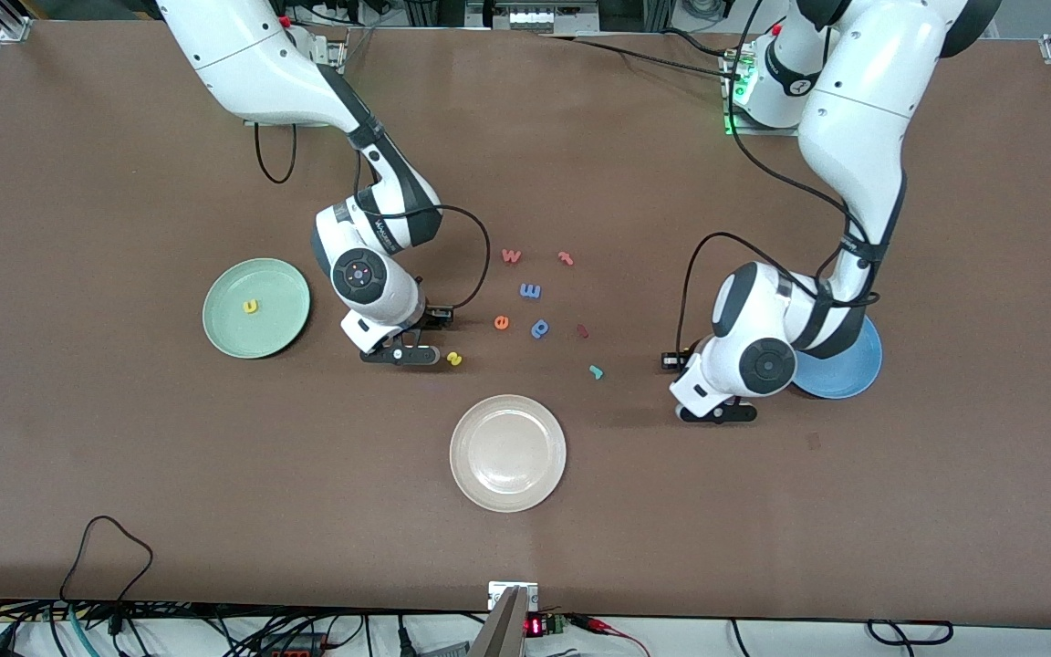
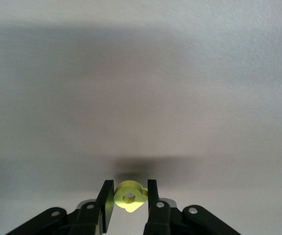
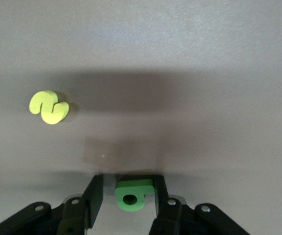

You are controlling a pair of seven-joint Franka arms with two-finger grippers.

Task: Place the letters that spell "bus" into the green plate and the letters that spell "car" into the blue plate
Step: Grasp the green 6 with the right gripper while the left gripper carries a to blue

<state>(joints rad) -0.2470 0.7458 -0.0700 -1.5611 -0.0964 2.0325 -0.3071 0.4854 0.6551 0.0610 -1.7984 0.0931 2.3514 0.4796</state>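
My left gripper (image 1: 717, 412) (image 2: 129, 188) is low over the table beside the blue plate (image 1: 854, 374), shut on the yellow a (image 2: 129, 197). The left arm hides part of that plate. My right gripper (image 1: 400, 355) (image 3: 127, 183) is down at the table beside the green plate (image 1: 224, 328), open, with the dark green b (image 3: 132, 194) between its fingers. The b touches one finger and stands clear of the other. The yellow s (image 1: 454, 359) (image 3: 49, 107) lies close by on the table. The yellow u (image 1: 251, 307) lies in the green plate. A teal r (image 1: 595, 371) lies between the two grippers.
A cream-white plate (image 1: 507, 453) sits nearer the front camera, mid-table. Loose letters lie mid-table between the arms: a pink w (image 1: 511, 255), a blue m (image 1: 530, 291), an orange e (image 1: 502, 322), a blue p (image 1: 539, 328) and two red pieces (image 1: 566, 258) (image 1: 582, 331).
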